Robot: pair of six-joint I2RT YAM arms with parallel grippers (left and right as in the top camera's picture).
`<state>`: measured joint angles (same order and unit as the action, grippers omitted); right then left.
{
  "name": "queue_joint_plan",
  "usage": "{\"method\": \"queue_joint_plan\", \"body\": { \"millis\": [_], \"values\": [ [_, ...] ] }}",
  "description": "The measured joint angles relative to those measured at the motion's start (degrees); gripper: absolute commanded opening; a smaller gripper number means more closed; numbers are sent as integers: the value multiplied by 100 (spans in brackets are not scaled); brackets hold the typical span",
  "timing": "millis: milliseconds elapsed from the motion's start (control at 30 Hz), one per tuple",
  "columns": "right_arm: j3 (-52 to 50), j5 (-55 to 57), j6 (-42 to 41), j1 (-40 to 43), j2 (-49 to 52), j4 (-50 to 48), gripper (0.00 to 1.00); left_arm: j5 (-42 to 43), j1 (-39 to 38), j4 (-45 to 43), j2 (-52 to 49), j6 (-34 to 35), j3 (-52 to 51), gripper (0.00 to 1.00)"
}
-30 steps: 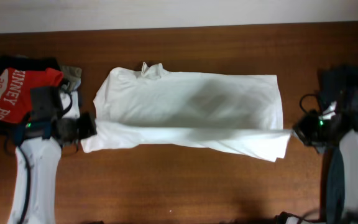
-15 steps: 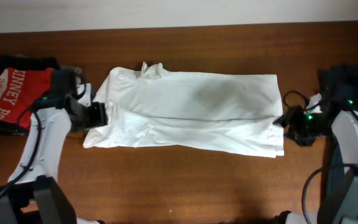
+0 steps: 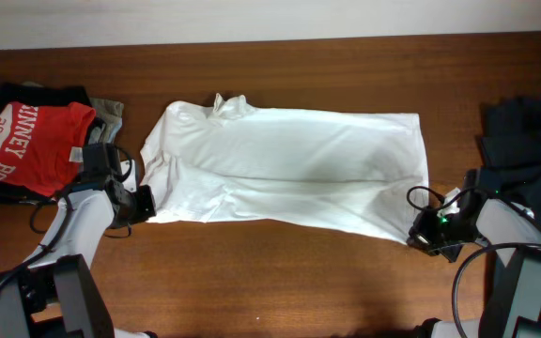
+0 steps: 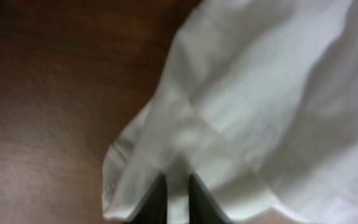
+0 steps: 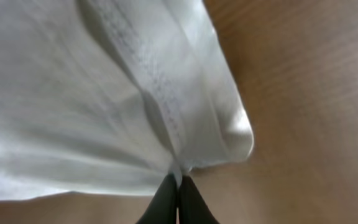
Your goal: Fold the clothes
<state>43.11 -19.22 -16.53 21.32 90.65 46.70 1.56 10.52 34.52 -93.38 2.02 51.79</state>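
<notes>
On the brown table [image 3: 270, 282] a big white shirt [image 3: 285, 169] lies spread out wide, from near the left side to near the right side. A bunched sleeve [image 3: 228, 105] is at the far edge, a bit to the left. The near part of the shirt is folded up over itself, and the fold makes a long line across the middle. The left gripper [image 3: 144, 202] is at the near left corner of the shirt. In the left wrist view, its two dark fingers [image 4: 156, 198] are close together with a small gap between them, and the white cloth there is not pinched. The right gripper [image 3: 421, 233] is at the near right corner. In the right wrist view, its fingers [image 5: 165, 198] are squeezed tight on the edge of the shirt, right by a line of stitching [image 5: 148, 68], and the corner of the shirt curls over beside them. A red shirt [image 3: 31, 141] with white letters sits on the far left of the table, with a bit of grey cloth [image 3: 109, 113] just beside it. A dark cloth [image 3: 524, 141] is heaped at the far right.
</notes>
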Motion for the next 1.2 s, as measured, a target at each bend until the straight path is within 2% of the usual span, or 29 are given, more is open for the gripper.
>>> {"method": "queue_joint_plan", "body": {
  "millis": [67,100,133,200,233,267,367,433,467,500,533,567,667,800,900,1033,1100,1167,1200],
  "values": [
    [262,337,2,0,4,621,4,-98,0,-96,0,13,-2,0],
    [588,586,-2,0,-20,1276,4,-125,20,-42,0,13,7,0],
    [699,667,-2,0,-37,1408,6,-157,79,66,0,13,13,1],
    [951,883,7,0,-90,1681,29,-107,223,450,0,13,144,36],
    [1001,955,-13,0,-105,1714,32,15,299,540,0,4,229,49],
    [1010,1016,0,0,-105,1720,34,223,337,619,0,13,295,50],
    [1010,1043,2,0,-105,1722,36,636,337,706,0,13,284,50],
    [1010,1032,4,0,-105,1707,38,739,337,417,0,13,52,50],
    [1010,992,26,0,-107,1690,39,765,337,271,-13,13,-87,46],
    [1010,911,59,0,-105,1628,42,772,337,28,-90,13,-254,34],
    [1010,874,74,0,-105,1582,43,776,337,-129,-162,11,-313,13],
    [1010,859,85,0,-105,1541,43,782,339,-273,-192,7,-321,0],
    [994,822,92,0,-105,1416,43,813,350,-507,-280,-7,-319,0],
    [483,723,94,0,-125,1049,42,807,579,61,-280,-7,-114,0],
    [87,70,487,0,-136,389,42,787,682,122,-245,-7,251,0],
    [52,-791,1187,0,-136,243,18,782,682,240,-155,-7,308,0],
    [35,-920,1300,0,-136,229,18,767,682,249,-155,-7,308,0],
    [-234,-857,1309,0,-136,66,4,765,682,249,-155,-7,308,0],
    [-304,-822,1311,0,-136,59,4,745,682,245,-155,-7,308,0]
  ]
}}
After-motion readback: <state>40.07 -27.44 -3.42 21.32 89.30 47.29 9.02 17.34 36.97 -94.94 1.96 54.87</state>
